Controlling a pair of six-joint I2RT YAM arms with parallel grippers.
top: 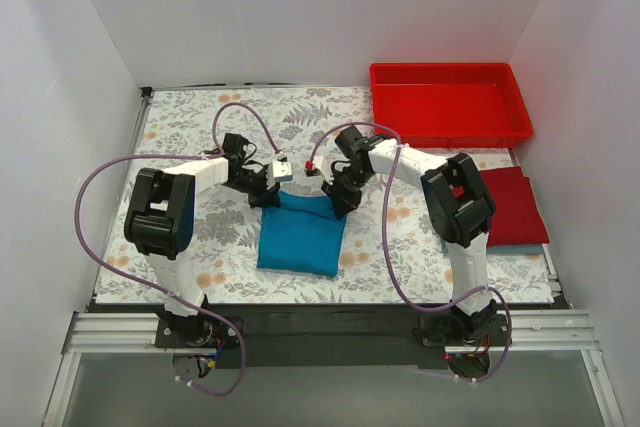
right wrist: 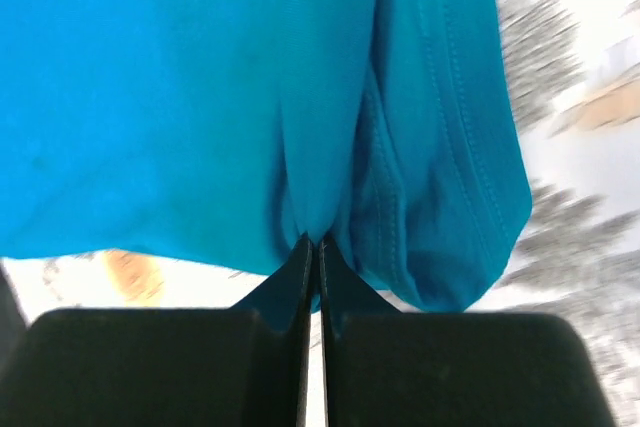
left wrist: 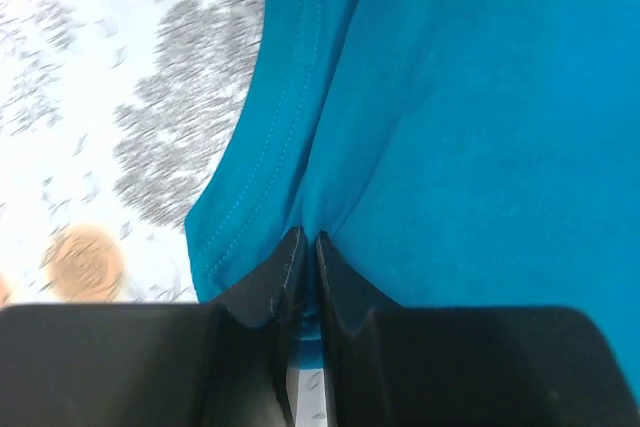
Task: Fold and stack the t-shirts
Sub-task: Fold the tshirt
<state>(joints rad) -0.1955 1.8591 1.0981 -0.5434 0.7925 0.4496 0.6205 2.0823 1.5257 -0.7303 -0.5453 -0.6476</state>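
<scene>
Two grippers pinch the far edge of the teal t-shirt (top: 300,239). It lies as a folded rectangle at the middle of the table (top: 180,127), a little nearer the near edge than the far one.

Left gripper (left wrist: 308,244): jaws closed to a narrow slit on a pleat of the cloth beside its hemmed left border.

Right gripper (right wrist: 318,244): jaws likewise nearly together, holding a pleat beside the hemmed right border.

From both tools the body of the shirt extends toward the near edge. Its long axis runs far to near, and the line between the two grips crosses that axis at the far end.

Red t-shirt (top: 512,202): folded, by the right edge, well apart from the teal one and on the right arm's side. A bluish strip (top: 500,246) under its near border is probably a further shirt, though the view is too small to confirm.

Red tray (top: 450,132): far right corner.

Judgement: the held edge is set to be let go where it lies.
</scene>
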